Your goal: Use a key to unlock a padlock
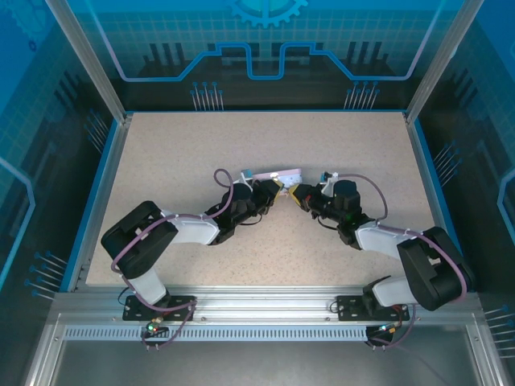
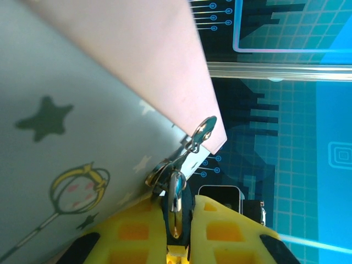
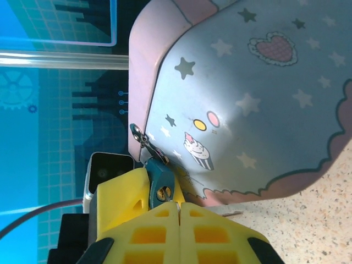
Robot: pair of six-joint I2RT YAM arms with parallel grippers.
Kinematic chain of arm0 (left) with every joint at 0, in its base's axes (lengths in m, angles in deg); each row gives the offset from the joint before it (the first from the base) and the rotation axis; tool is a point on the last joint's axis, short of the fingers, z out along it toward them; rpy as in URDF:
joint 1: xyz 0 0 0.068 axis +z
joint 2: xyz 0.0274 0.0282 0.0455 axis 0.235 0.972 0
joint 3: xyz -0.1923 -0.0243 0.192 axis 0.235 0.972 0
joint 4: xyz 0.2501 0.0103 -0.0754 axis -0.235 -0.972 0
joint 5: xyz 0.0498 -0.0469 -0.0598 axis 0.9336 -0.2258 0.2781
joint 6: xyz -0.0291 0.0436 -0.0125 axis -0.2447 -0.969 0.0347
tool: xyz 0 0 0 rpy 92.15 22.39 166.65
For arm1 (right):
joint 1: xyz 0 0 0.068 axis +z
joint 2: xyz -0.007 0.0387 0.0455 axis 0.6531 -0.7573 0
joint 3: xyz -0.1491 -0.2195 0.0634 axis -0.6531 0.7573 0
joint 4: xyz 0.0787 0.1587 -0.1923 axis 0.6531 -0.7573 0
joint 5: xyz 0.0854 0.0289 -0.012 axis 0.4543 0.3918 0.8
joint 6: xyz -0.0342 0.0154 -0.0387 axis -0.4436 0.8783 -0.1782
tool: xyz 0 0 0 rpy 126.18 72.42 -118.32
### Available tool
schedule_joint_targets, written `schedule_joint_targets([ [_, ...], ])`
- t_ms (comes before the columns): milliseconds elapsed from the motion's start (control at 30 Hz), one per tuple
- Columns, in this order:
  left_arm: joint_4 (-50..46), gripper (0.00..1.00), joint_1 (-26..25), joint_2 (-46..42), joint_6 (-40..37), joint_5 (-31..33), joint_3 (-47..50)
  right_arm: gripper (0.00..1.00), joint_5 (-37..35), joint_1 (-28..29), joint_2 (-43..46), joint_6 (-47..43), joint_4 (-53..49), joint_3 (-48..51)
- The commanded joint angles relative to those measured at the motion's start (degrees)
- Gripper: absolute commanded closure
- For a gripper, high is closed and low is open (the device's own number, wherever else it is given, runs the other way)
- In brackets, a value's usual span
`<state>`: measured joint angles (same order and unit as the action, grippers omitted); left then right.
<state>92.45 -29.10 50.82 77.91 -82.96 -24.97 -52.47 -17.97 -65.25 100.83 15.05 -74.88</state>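
Top external view gives you both arms reaching to the middle of the bench [image 1: 185, 153]. The left gripper [image 1: 276, 191] and the right gripper [image 1: 296, 194] meet tip to tip, almost touching, just on the near side of a pale cartoon-printed tin [image 1: 282, 174]. In the left wrist view, your left gripper is clenched on a small silvery metal piece, which I take for the padlock [image 2: 175, 190]. It hangs by small rings [image 2: 203, 129] at the tin's edge, and its long axis runs straight out along the fingers. In the right wrist view, your right gripper is closed tight. A small dark piece, the padlock held by the left gripper, stands just beyond its fingertips and slants up and to the left toward the tin's edge. So the padlock lies straight ahead of the key, very near, between the two grippers. You cannot tell from these views whether the key's tip is lined up with the lock or already in it.
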Motion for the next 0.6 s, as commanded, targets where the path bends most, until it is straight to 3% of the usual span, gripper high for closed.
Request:
schedule_joint_targets([
  [0, 6.5, 1.0, -1.9, -1.67, 0.74, -5.4, -2.62, 1.0, 3.83, 0.66, -1.7, -5.9, 1.18, -1.75],
  [100, 6.17, 1.0, -1.97, -1.76, 0.7, -4.94, -2.71, 1.0, 3.15, 0.86, -3.02, -4.93, 3.42, -0.82],
  [333, 5.86, 1.0, -2.58, -1.5, 0.3, -3.21, -3.64, 1.0, 1.33, 1.48, -6.89, 7.09, 11.27, 1.62],
  [567, 5.39, 1.0, -2.98, -1.25, -0.31, -2.02, -4.24, 1.0, -1.97, 3.44, -0.44, 8.55, 3.56, 0.6],
])
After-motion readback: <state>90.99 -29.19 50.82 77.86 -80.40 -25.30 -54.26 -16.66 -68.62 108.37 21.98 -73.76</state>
